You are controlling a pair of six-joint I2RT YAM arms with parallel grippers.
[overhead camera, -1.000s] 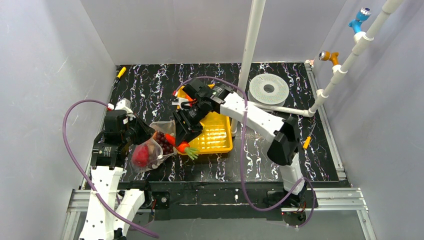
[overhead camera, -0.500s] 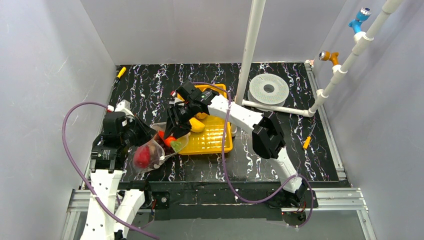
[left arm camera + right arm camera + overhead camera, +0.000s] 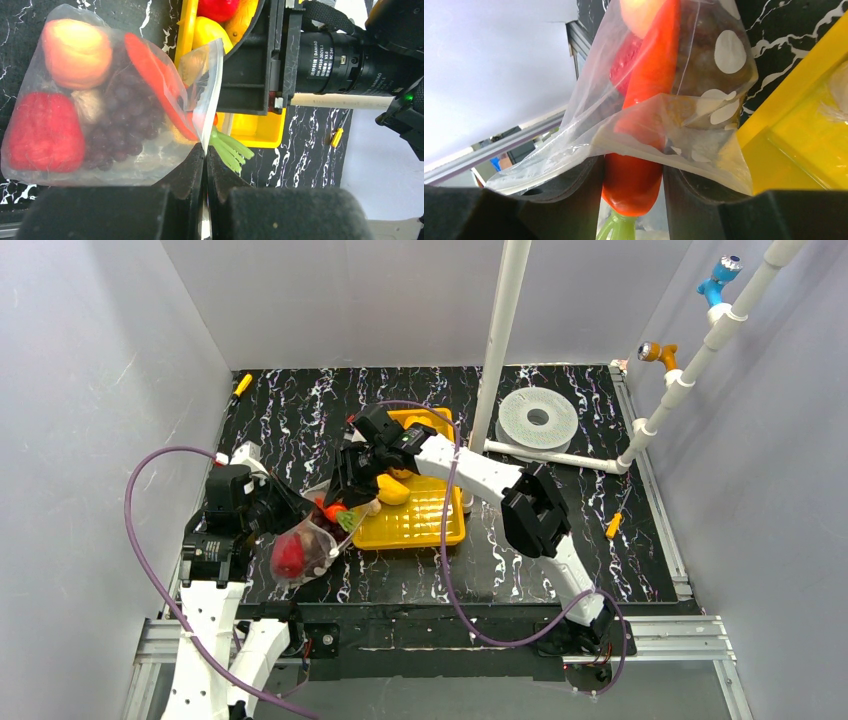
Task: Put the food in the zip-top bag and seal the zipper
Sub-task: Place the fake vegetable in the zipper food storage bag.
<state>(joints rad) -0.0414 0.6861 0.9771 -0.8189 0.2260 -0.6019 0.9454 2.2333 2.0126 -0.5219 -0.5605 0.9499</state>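
Note:
The clear zip-top bag [image 3: 300, 552] [image 3: 100, 115] hangs at the left with a red fruit [image 3: 42, 132], a peach-coloured fruit [image 3: 75, 52], purple grapes [image 3: 122, 125] and a tan piece inside. My left gripper [image 3: 268, 512] [image 3: 205, 152] is shut on the bag's mouth edge and holds it open. My right gripper [image 3: 348, 490] [image 3: 631, 172] is shut on an orange carrot [image 3: 644, 85] [image 3: 155, 85], whose tip is inside the bag mouth; its green top [image 3: 230, 150] sticks out. The zipper strip is not clearly visible.
The yellow tray [image 3: 425, 520] [image 3: 255, 135] lies right of the bag, holding a yellow fruit [image 3: 393, 490] and red and orange pieces. A white pole [image 3: 500, 340], a white disc [image 3: 538, 418] and a slanted white pipe [image 3: 680, 380] stand behind and to the right.
My right gripper has carried the carrot left from the tray's front edge into the bag mouth. The left gripper keeps its hold; the bag has shifted slightly.

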